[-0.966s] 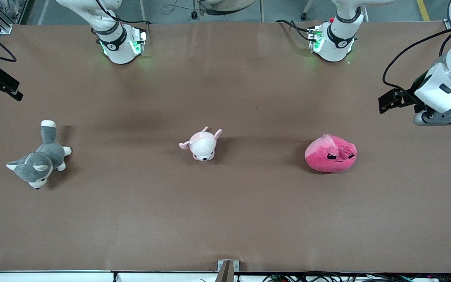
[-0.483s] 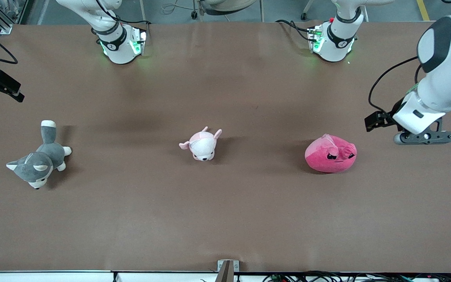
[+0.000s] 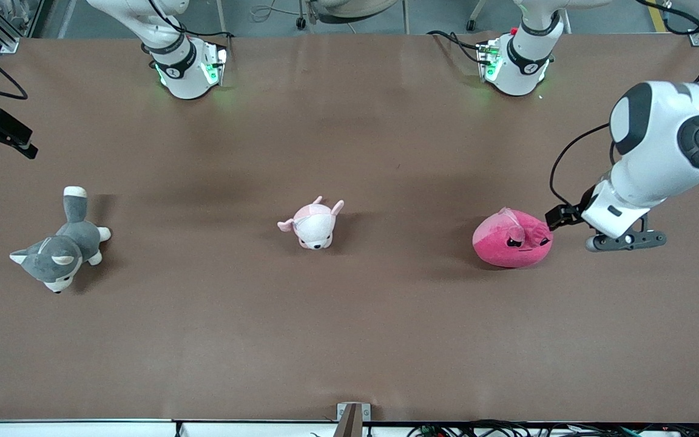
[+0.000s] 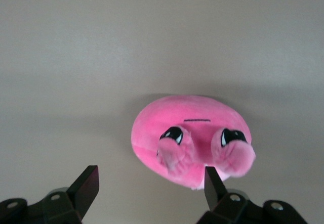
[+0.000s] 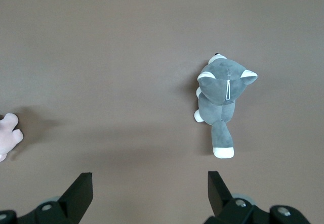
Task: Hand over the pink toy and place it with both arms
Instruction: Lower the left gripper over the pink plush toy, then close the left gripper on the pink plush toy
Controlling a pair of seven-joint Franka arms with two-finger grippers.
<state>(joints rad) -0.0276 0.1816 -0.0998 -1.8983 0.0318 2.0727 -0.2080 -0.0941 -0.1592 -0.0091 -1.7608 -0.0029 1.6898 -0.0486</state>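
Note:
The pink toy point(image 3: 512, 238), a round hot-pink plush with angry black eyes, lies on the brown table toward the left arm's end, its face toward the front camera. My left gripper point(image 3: 559, 216) hangs well above it, at the toy's edge toward the left arm's end of the table. In the left wrist view the left gripper point(image 4: 150, 182) is open and empty; the toy point(image 4: 190, 133) lies just ahead of the fingers, its edge by one fingertip point(image 4: 211, 181). My right gripper point(image 3: 0, 132) waits over the right arm's end of the table, open and empty in its wrist view point(image 5: 149, 183).
A pale pink-and-white puppy plush point(image 3: 313, 223) lies mid-table. A grey-and-white husky plush point(image 3: 61, 243) lies toward the right arm's end and also shows in the right wrist view point(image 5: 223, 102). Both arm bases stand along the table's edge farthest from the front camera.
The left arm has swung in from the table's end and come down, bringing its open gripper closer to the pink toy but still well above it. The toys and the right gripper have stayed put.

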